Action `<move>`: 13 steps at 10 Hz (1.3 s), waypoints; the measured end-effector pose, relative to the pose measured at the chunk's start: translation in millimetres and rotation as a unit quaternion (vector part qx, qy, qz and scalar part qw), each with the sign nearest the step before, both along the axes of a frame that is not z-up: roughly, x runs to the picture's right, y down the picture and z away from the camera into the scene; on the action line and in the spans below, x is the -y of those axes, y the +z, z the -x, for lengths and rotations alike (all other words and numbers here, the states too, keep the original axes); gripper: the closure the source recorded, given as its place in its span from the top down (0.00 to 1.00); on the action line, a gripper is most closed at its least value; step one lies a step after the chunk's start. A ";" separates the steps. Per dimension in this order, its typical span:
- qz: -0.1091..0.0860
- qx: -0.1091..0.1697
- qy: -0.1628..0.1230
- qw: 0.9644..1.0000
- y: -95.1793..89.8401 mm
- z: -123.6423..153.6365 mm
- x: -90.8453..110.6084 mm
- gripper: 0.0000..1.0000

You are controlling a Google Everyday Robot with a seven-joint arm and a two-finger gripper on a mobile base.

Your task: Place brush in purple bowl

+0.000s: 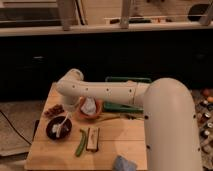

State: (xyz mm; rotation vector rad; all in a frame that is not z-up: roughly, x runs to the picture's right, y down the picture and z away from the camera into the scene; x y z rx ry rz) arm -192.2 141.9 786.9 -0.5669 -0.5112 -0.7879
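The purple bowl [56,129] sits on the left part of the wooden table [115,145]. The whitish brush [62,125] lies in it, with its thin handle leaning up over the bowl's far right rim. My big white arm [110,92] reaches from the right across the table to the left. My gripper [70,107] hangs under the arm's left end, just above and behind the bowl, close to the top of the brush handle. Much of the gripper is hidden by the arm.
An orange bowl [91,109] with a white thing in it stands right of the purple bowl. A long green vegetable [80,143] and a brown block [92,139] lie in front. Reddish items [53,110] lie at the left, a green tray [128,80] behind, and a blue-grey cloth [123,163] at the front edge.
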 end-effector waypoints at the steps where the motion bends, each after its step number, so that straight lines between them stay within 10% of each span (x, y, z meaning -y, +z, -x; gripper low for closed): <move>1: 0.001 -0.001 0.000 1.000 0.9 -0.5 -1.3 0.80; 13: -0.007 0.000 -0.005 1.000 -2.2 -0.5 -0.2 0.80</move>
